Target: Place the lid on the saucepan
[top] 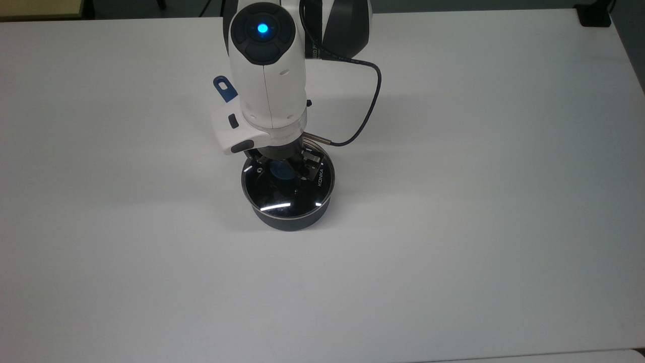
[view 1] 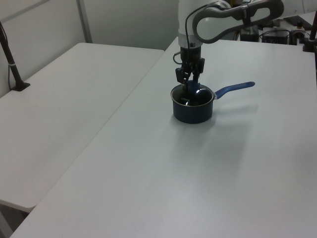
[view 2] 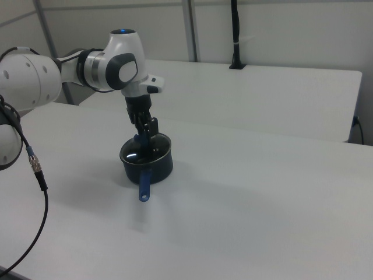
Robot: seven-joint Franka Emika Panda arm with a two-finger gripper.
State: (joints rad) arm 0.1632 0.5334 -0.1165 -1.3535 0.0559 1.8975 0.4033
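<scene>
The black saucepan (top: pixel 289 220) stands mid-table, its blue handle (top: pixel 225 89) running back under the arm toward the top view's upper left. The glass lid (top: pixel 282 197) lies flat on the pan's rim, its blue knob between my fingers. My gripper (top: pixel 283 170) points straight down over the pan's centre and is shut on the knob. In the left view the saucepan (view 1: pixel 193 113) sits below the gripper (view 1: pixel 188 85), with the handle (view 1: pixel 237 88) pointing right. In the right view the gripper (view 2: pixel 144 135) meets the lid on the saucepan (view 2: pixel 152 168), and the handle (view 2: pixel 145 185) points toward the camera.
The pan rests on a wide white table (top: pixel 453 201). A dark cable (top: pixel 370 101) loops from the arm beside the wrist. A second white table (view 1: pixel 59 99) adjoins at the left view's left, with a black post (view 1: pixel 11 59) clamped on it.
</scene>
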